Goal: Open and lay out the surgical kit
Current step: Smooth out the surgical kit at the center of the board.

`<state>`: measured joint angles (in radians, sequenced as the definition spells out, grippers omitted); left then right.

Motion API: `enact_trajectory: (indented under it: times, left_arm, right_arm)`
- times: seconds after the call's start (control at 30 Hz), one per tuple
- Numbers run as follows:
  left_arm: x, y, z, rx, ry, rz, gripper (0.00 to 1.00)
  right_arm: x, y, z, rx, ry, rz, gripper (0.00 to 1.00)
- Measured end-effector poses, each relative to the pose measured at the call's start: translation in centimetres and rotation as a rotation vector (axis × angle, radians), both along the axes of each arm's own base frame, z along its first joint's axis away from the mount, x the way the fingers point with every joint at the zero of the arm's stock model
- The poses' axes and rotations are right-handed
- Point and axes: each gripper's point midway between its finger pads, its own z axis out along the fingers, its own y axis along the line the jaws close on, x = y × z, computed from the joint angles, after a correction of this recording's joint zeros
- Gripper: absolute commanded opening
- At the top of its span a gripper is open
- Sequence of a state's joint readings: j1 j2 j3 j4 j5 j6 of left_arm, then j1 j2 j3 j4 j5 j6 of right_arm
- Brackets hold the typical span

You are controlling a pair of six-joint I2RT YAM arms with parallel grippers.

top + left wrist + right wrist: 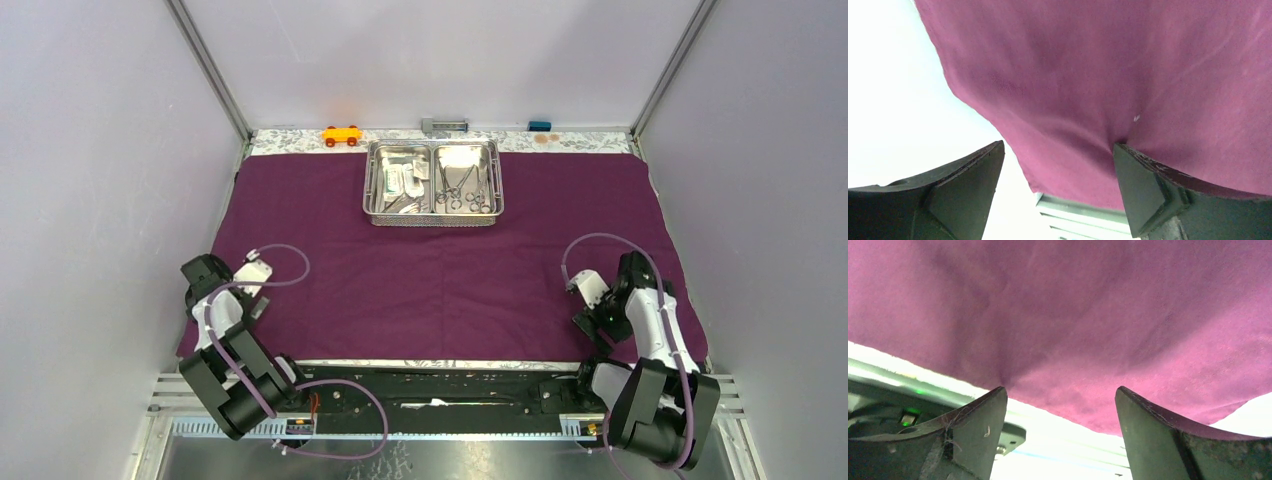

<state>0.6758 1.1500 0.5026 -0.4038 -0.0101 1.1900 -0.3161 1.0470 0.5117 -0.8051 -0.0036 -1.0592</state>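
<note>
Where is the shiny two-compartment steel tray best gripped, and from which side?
Probably the near long wall of the shiny two-compartment rectangular steel tray, pinched over its rim from above, approaching from the near side. The tray sits flat on the dark purple cloth, so only its upright walls offer an edge, and that wall lies closest.

Overhead light: we see it bright, even and soft, shadows faint.
Glare: we catch small glints on the steel tray [434, 219], far centre.
Left wrist: we find the purple cloth [1108, 75] blurred, the left side blown out white.
Right wrist: cloth soft-focused, the near strip overexposed.
</note>
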Motion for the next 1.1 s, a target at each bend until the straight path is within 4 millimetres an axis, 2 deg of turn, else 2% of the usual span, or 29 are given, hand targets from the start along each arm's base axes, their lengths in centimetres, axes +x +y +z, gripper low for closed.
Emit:
enact_trajectory:
  times: [0.07, 0.13, 0.27, 0.33, 0.4, 0.5, 0.63, 0.77, 0.97, 1.1]
  left_arm:
    - [-1.0, 0.5, 0.1, 0.019, 0.035, 0.001, 0.91]
    - [-1.9, 0.5, 0.2, 0.004, 0.069, 0.002, 0.92]
    - [-4.2, -1.0, 0.2, -0.099, 0.155, 0.016, 0.93]
    - [-4.0, -1.4, 0.7, -0.136, 0.151, 0.018, 0.94]
    - [-3.0, -1.2, 1.5, -0.165, 0.125, 0.034, 0.94]
    - [-1.4, -0.3, 2.2, -0.196, 0.087, 0.075, 0.94]
    - [-0.5, 1.1, 1.2, -0.233, 0.086, 0.138, 0.94]
    - [-1.4, 2.4, -0.9, -0.255, 0.123, 0.199, 0.93]
    - [-2.5, 4.5, -1.0, -0.261, 0.111, 0.27, 0.93]
    - [-3.8, 6.0, -1.0, -0.255, 0.106, 0.312, 0.92]
  right_arm:
    - [-0.7, 0.2, 0.5, 0.004, 0.023, 0.003, 0.86]
    - [-0.5, 0.1, 1.4, 0.006, 0.022, 0.003, 0.87]
    - [2.1, -0.1, 4.3, 0.014, -0.061, -0.005, 0.86]
    - [3.5, -0.3, 5.4, 0.019, -0.097, -0.022, 0.87]
    - [4.8, -0.6, 5.7, 0.02, -0.116, -0.052, 0.87]
    - [6.2, -1.3, 4.9, 0.025, -0.112, -0.102, 0.86]
    - [7.0, -3.0, 3.5, 0.03, -0.101, -0.192, 0.87]
    - [7.4, -5.4, 2.4, 0.023, -0.106, -0.274, 0.86]
    - [6.2, -8.0, 1.2, 0.015, -0.088, -0.344, 0.86]
    - [4.9, -8.4, 0.3, 0.013, -0.068, -0.343, 0.86]
